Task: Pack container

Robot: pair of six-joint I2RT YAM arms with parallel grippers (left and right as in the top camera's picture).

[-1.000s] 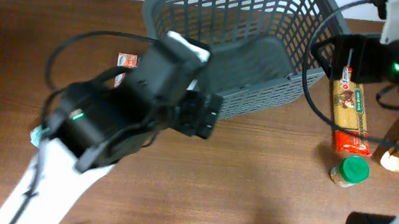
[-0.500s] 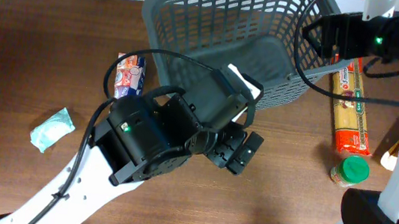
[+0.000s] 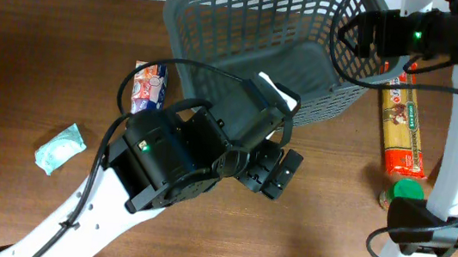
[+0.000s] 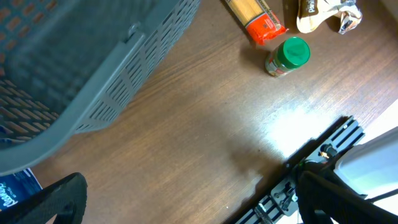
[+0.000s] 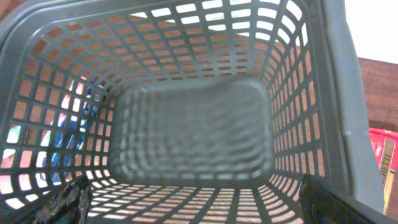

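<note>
The container (image 3: pixel 251 10) stands at the far centre of the tabletop (image 3: pixel 329 235). The left arm (image 3: pixel 166 152) extends diagonally toward its near wall. The left gripper (image 3: pixel 276 173) hangs over bare tabletop, jaws spread wide, empty. The right gripper (image 5: pixel 193 198) points into the container's mouth, jaws apart, holding nothing.

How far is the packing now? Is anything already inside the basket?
Done: nothing; the container is empty in the right wrist view. In hand: nothing; the left gripper hovers over the table and the right gripper above the container, both with jaws open. Left: the pasta packet, green-lidded jar, blue-and-white packet and teal pouch all lie outside it.
</note>
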